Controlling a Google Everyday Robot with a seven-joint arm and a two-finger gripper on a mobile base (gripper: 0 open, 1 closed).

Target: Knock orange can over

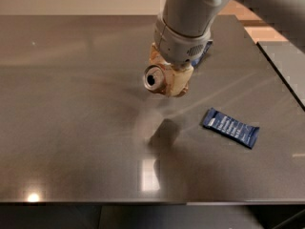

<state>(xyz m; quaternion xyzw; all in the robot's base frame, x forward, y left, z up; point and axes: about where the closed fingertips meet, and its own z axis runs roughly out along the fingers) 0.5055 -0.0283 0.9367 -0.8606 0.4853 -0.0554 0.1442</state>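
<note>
The orange can (153, 78) lies tilted on its side, its silver top with the dark hole facing the camera. It sits between the beige fingers (180, 82) of my gripper (167, 84), which is opening. The can hangs above the dark table (71, 104); its shadow falls on the tabletop below and a little to the right. The grey arm comes down from the top of the view and hides most of the can's body.
A dark blue snack packet (231, 127) lies flat on the table right of the gripper. A second blue object (205, 51) shows partly behind the arm. The table's right edge (279, 75) runs diagonally, with another grey surface beyond it.
</note>
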